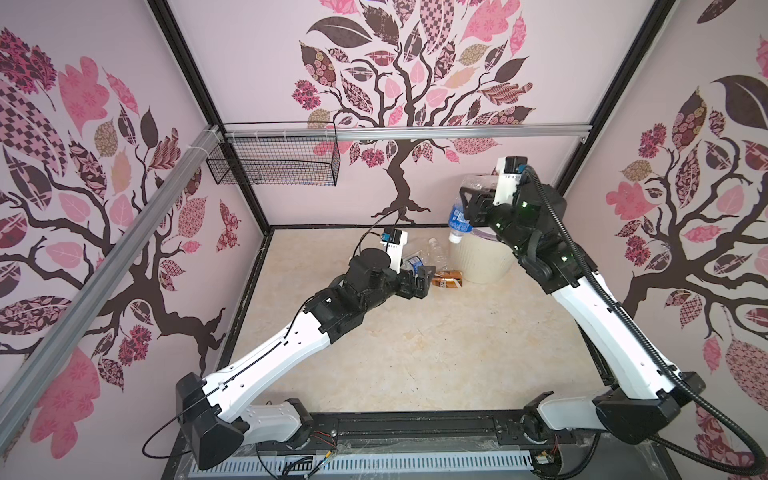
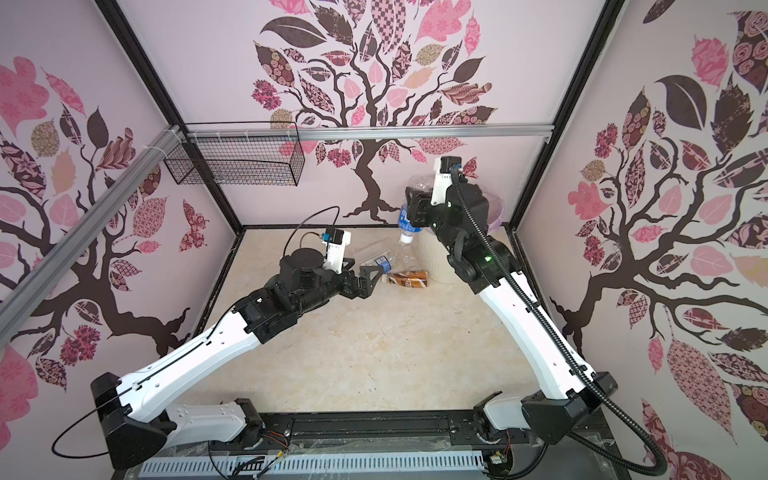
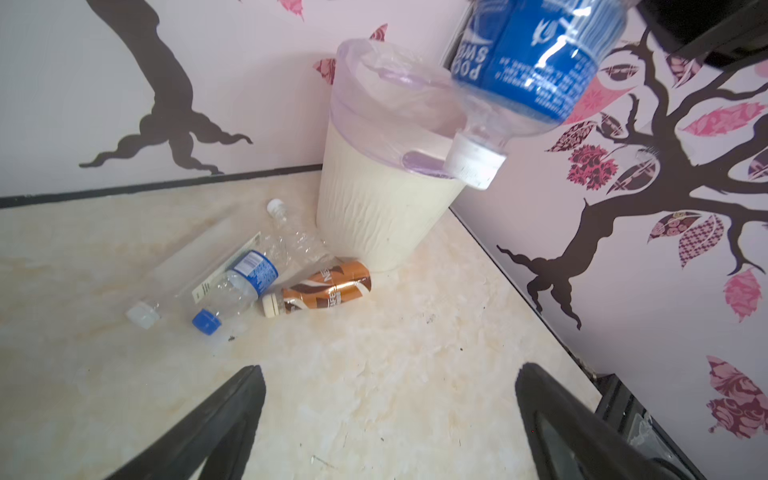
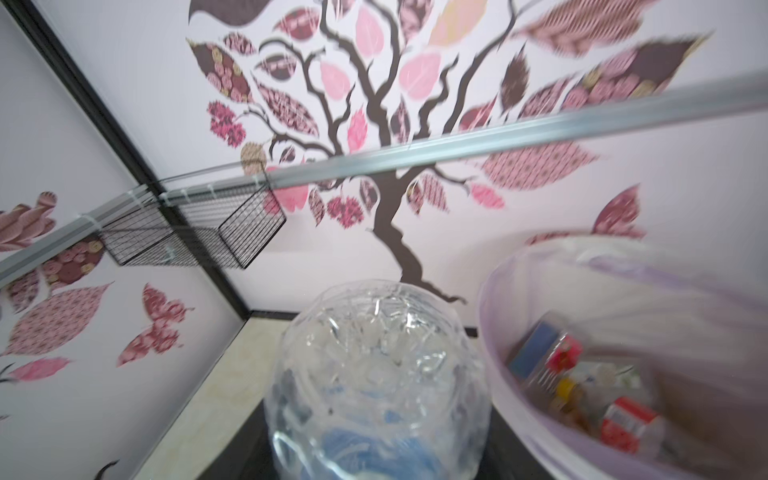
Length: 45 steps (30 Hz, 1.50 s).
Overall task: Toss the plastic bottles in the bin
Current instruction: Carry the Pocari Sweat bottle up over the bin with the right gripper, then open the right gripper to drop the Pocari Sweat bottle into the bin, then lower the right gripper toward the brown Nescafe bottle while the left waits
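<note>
Jaws of my right gripper (image 1: 473, 204) are clamping a blue-labelled bottle (image 1: 458, 222) cap-down by the bin (image 1: 484, 262); left gripper (image 3: 390, 374) is gaping wide, empty.

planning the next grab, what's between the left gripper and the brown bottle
Bare tabletop only, in the left wrist view, from left gripper to brown bottle.

This is a robot test cell in a lab, dressed to look homely. Wall panels (image 1: 257, 75) papered with pink tree decals sit in a black frame (image 1: 181, 54) braced by aluminium rails (image 1: 415, 132). Two white arms (image 1: 266, 357) stand on a track (image 1: 415, 428) at the edge of a marble-print tabletop (image 1: 415, 340), beside a cable duct (image 1: 374, 462). A wire basket (image 1: 274, 166) hangs from one rail; a bin (image 1: 482, 257) and plastic bottles (image 3: 249, 278) are the props.
</note>
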Motion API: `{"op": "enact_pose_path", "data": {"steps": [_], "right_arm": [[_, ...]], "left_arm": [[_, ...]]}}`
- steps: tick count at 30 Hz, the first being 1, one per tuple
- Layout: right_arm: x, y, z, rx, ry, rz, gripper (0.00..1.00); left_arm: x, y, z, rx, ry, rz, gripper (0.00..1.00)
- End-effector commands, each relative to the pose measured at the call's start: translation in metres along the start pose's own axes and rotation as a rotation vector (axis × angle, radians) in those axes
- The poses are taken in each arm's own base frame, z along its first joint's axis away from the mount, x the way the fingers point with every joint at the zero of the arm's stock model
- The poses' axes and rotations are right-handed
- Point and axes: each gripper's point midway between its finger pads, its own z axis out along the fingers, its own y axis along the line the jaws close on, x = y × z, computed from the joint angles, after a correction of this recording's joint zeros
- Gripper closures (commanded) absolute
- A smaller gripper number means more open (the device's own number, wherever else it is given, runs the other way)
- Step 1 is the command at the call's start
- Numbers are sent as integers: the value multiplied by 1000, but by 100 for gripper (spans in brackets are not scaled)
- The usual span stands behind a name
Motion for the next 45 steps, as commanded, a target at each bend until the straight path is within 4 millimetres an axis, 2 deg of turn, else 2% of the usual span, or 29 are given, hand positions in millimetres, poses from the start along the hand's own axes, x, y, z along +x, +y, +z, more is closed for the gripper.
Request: {"op": "enact_pose_path", "data": {"steps": [1, 5, 9, 13, 15, 17, 19, 22, 24, 26, 27, 28, 32, 35, 45], "right_arm": [[-44, -29, 0, 210, -115, -204, 44], [-108, -34, -22, 305, -281, -260, 44], [-157, -33, -43, 348, -404, -276, 43], [-185, -29, -52, 359, -467, -294, 42], [-189, -29, -48, 377, -472, -313, 42], [-182, -35, -35, 411, -448, -326, 41], [-162, -53, -11, 438, -384, -308, 41], [-108, -94, 33, 490, -201, -225, 35], [-56, -123, 59, 559, -29, -218, 24], [-23, -138, 70, 598, 80, -209, 6], [-15, -139, 71, 594, 103, -198, 1], [-12, -137, 71, 578, 109, -182, 1], [-26, -127, 61, 520, 43, -142, 1], [-30, -123, 60, 507, 45, -145, 0], [-33, -116, 54, 465, 61, -134, 1]], "left_arm": [[-16, -8, 6, 24, -18, 29, 2], [-26, -13, 11, 40, -34, 30, 2], [-28, -10, 15, 38, -35, 26, 2], [-31, -1, 15, 30, -42, 12, 2], [-32, 4, 15, 25, -41, 0, 2], [-30, 9, 16, 19, -39, -6, 2], [-29, 12, 16, 15, -37, -9, 2], [-26, 15, 16, 10, -31, -14, 2], [-23, 15, 14, 12, -26, -19, 2], [-20, 17, 13, 12, -21, -24, 2], [-18, 17, 12, 15, -16, -25, 2], [-15, 18, 12, 14, -10, -25, 2], [-8, 20, 12, 11, 7, -33, 2], [-5, 20, 13, 15, 10, -46, 2], [4, 22, 16, 17, 37, -75, 2]]}}
